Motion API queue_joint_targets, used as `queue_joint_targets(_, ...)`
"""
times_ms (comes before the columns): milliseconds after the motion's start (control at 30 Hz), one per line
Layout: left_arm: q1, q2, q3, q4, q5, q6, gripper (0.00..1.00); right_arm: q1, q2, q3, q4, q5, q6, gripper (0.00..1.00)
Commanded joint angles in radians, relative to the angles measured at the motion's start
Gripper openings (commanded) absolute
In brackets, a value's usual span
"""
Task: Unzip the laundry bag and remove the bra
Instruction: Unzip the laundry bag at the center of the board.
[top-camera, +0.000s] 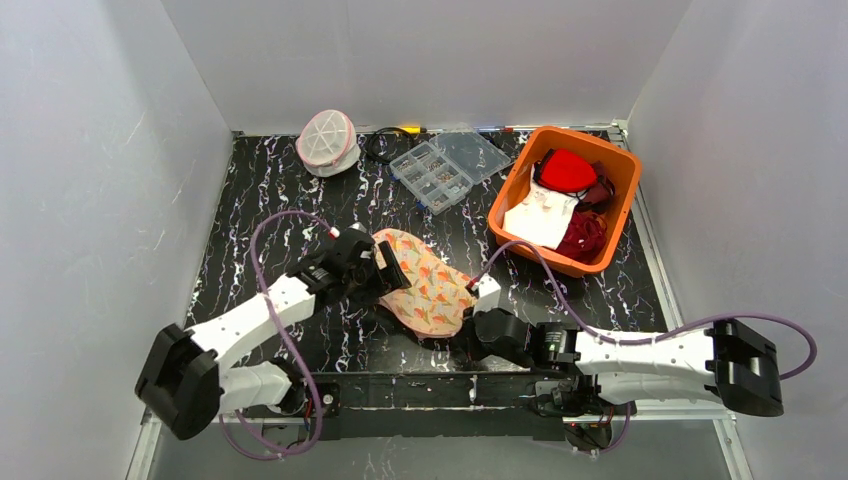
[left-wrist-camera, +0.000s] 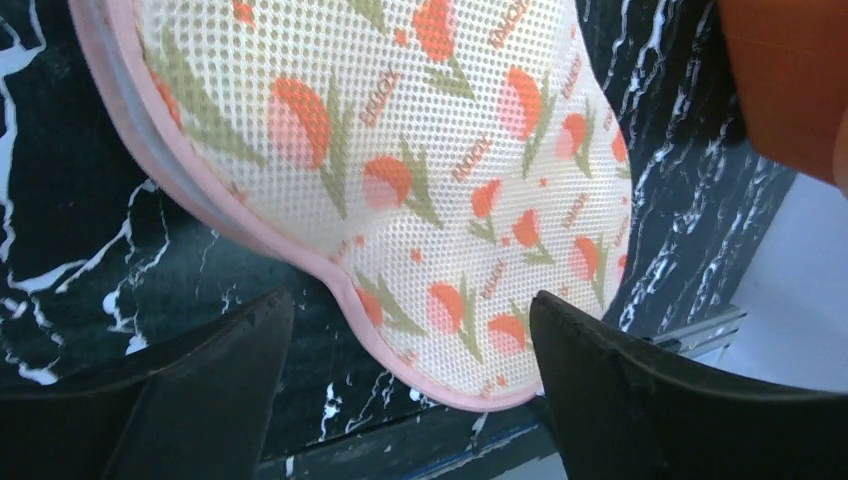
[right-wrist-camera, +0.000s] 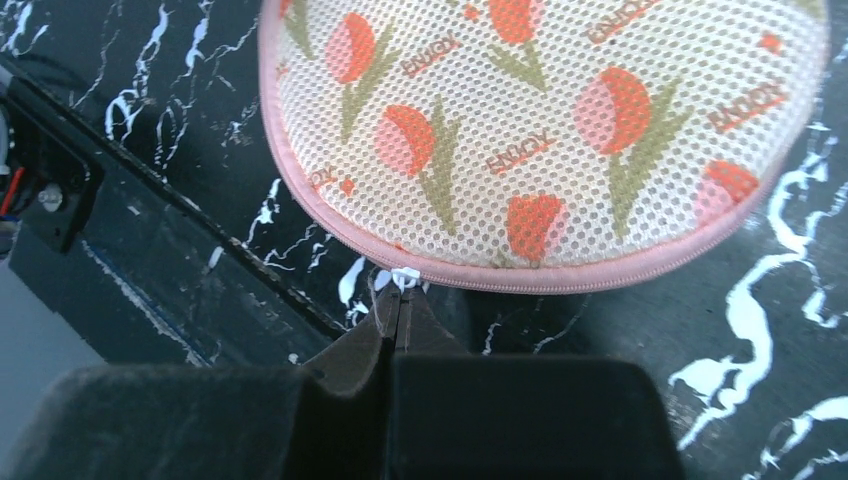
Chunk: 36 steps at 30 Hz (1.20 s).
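Right tool (right-wrist-camera: 398, 300) pinched on zip pull (right-wrist-camera: 404, 277), left tool (left-wrist-camera: 408, 305) open: clamp the laundry bag (left-wrist-camera: 420, 150) rim before you draw the zip.

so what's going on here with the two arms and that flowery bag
Two robot arms are working on a flowery mesh laundry bag lying on the table close to their bases. The right fingers are shut on the small white zip pull at the bag's pink edge. The left fingers are open at the bag's other end, not gripping it. The zip looks closed along the stretch in view, and no bra is out yet.
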Motion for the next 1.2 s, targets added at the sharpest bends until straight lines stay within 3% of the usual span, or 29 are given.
queue_joint_targets(0,0.007,-0.185,-0.020,-0.173,0.007,0.038,0.92,0.001,0.039,0.014,0.153,-0.072,-0.004,0.01)
queue_joint_targets(100,-0.007,-0.346,-0.090,-0.218,0.023,-0.020,0.98,0.002,0.093,0.030,0.222,-0.117,-0.001,0.01)
queue_joint_targets(267,-0.104,-0.525,-0.224,-0.181,0.032,-0.196,0.98,0.002,0.236,0.097,0.331,-0.189,-0.002,0.01)
queue_joint_targets(467,-0.251,-0.435,-0.238,-0.087,-0.025,-0.298,0.94,0.003,0.390,0.191,0.383,-0.242,-0.017,0.01)
queue_joint_targets(800,-0.272,-0.344,-0.219,-0.090,-0.191,-0.343,0.49,0.014,0.373,0.195,0.371,-0.247,-0.022,0.01)
queue_joint_targets(1167,-0.270,-0.239,-0.146,-0.153,-0.264,-0.337,0.00,0.016,0.262,0.156,0.276,-0.196,-0.013,0.01)
